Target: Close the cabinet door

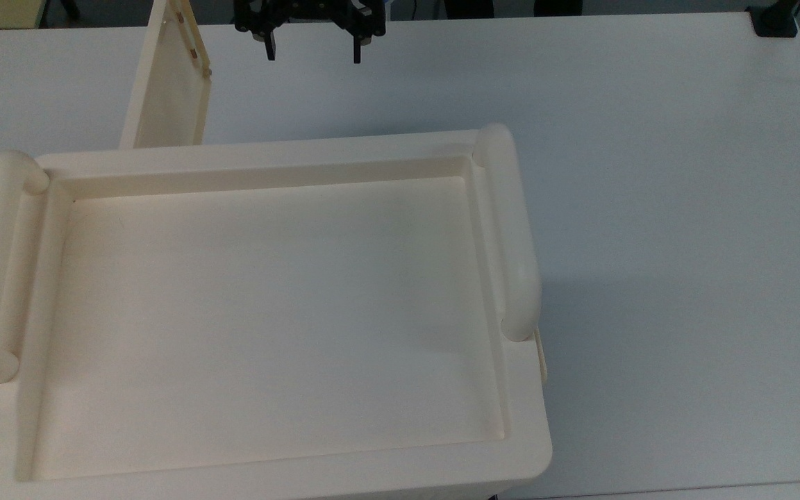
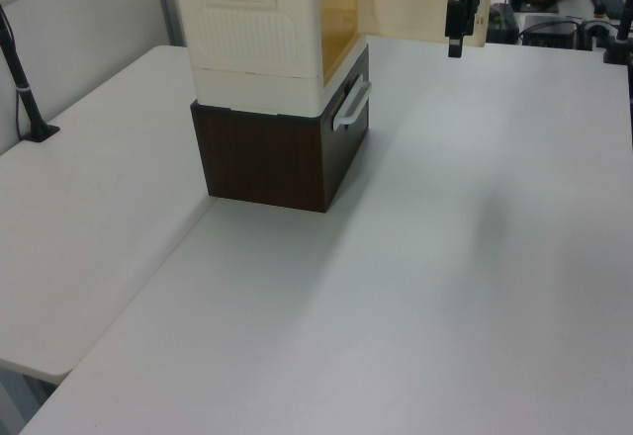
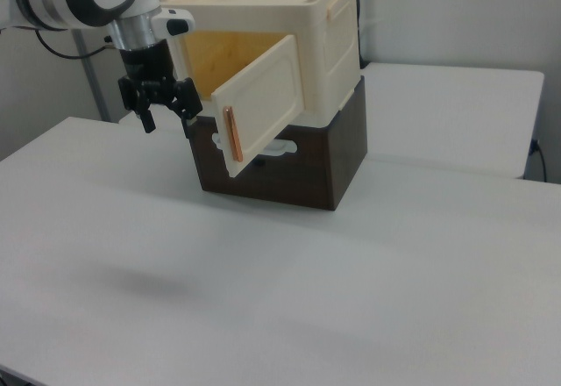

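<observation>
The cream cabinet (image 3: 320, 39) stands on a dark brown box. Its cabinet door (image 3: 263, 101) is swung wide open, with a thin copper handle (image 3: 230, 138) along its free edge, and the yellowish inside shows. From above, the cabinet door (image 1: 171, 87) sticks out from the far left corner of the cabinet (image 1: 268, 486), past the recessed tray top. My gripper (image 3: 166, 125) hangs open and empty in the air just left of the door's free edge in the right view. In the top view the gripper (image 1: 313, 54) is right of the door, apart from it. In the left view the gripper (image 2: 455, 47) hangs in front of the cabinet door (image 2: 410, 0).
The dark brown box (image 2: 277, 158) under the cabinet has a white handle (image 2: 352, 105) on its front. The white table (image 1: 650, 208) stretches wide around it. A black clamp post (image 2: 28, 99) stands at the left view's left edge. A black mount (image 1: 773, 21) sits at the top view's top right.
</observation>
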Controlling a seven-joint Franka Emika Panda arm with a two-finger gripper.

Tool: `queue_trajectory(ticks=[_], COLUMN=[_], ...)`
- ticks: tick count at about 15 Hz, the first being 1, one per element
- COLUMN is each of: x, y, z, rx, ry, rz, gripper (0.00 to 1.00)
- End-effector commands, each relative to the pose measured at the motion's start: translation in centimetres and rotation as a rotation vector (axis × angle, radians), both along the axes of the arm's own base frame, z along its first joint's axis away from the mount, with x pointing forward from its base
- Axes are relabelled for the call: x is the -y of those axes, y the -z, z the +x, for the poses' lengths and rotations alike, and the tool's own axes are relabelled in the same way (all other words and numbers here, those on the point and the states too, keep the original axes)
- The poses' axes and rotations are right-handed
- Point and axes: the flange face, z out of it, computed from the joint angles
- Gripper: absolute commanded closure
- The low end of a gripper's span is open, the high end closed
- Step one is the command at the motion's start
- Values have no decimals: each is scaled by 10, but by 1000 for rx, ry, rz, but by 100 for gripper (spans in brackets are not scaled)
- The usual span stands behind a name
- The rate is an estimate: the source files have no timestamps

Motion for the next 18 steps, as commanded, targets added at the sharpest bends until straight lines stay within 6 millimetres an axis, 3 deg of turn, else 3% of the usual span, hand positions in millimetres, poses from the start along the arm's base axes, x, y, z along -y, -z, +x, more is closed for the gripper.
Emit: queue_trajectory(ticks=[1, 8, 10, 13, 14, 18], x=[2, 2, 2, 0, -2, -4], y=[0, 0, 0, 1, 2, 1], z=[-10, -10, -10, -10, -10, -11], rx=[-16, -15, -19, -20, -22, -23], ry=[7, 0, -28, -31, -32, -30], rz=[-6, -6, -3, -2, -2, -2], gripper=[0, 2, 29, 92, 100, 100])
